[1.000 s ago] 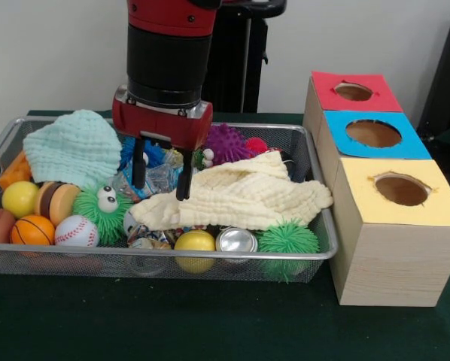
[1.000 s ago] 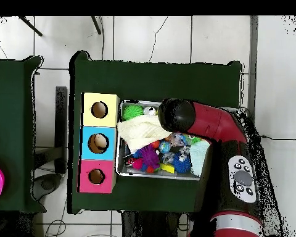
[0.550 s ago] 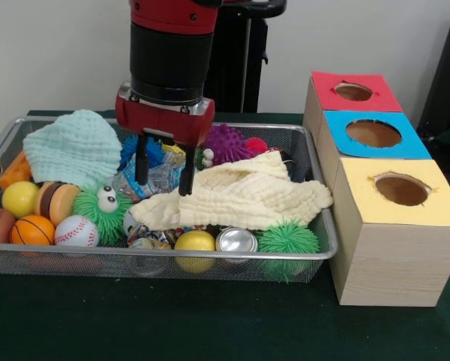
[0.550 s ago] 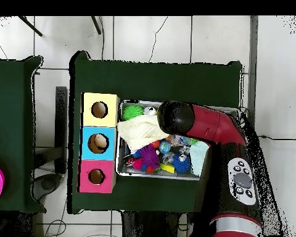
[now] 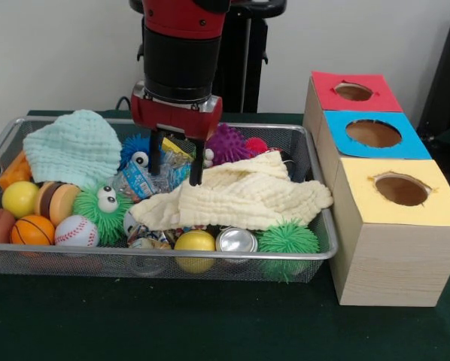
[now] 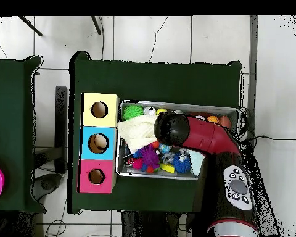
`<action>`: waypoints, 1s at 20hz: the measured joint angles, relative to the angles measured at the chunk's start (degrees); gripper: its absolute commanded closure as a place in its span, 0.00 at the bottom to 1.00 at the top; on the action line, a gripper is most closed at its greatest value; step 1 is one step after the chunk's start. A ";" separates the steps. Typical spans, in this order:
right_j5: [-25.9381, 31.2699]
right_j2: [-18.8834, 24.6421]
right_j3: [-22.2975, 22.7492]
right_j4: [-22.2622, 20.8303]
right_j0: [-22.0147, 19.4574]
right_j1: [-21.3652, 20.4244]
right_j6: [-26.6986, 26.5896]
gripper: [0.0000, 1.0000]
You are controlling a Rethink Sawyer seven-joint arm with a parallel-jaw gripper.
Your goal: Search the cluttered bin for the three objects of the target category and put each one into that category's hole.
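Observation:
My gripper point(image 5: 176, 162) hangs open over the back middle of the wire bin point(image 5: 210, 256), with nothing between its fingers. Its tips stand just above the far left edge of a cream cloth point(image 5: 247, 195) and beside a crinkly snack packet point(image 5: 146, 180). Around it lie a purple spiky ball point(image 5: 229, 143), a blue spiky toy with an eye point(image 5: 137, 150) and a mint cloth point(image 5: 73, 149). To the right stand three boxes with holes: red point(image 5: 353, 92), blue point(image 5: 373, 133) and yellow point(image 5: 400, 189). In the overhead view the arm point(image 6: 193, 133) hides the gripper.
The bin's front row holds a basketball point(image 5: 32, 230), a baseball point(image 5: 76, 232), a yellow ball point(image 5: 195, 242), a can point(image 5: 236, 241) and a green spiky ball point(image 5: 287, 239). A green spiky toy with eyes point(image 5: 103, 204) sits left of the cloth. Dark green table point(image 5: 210, 323) surrounds the bin.
The gripper has moved back a little and shifted to the right in the front view, toward the cream cloth's back edge. It stays open. The objects in the bin have not moved.

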 measured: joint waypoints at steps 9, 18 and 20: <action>-2.90 -0.26 2.41 0.02 1.63 0.26 0.00 0.00; -6.35 -0.93 2.40 0.04 4.67 2.93 0.00 0.00; -6.65 -1.12 2.41 0.04 4.95 3.35 0.00 0.00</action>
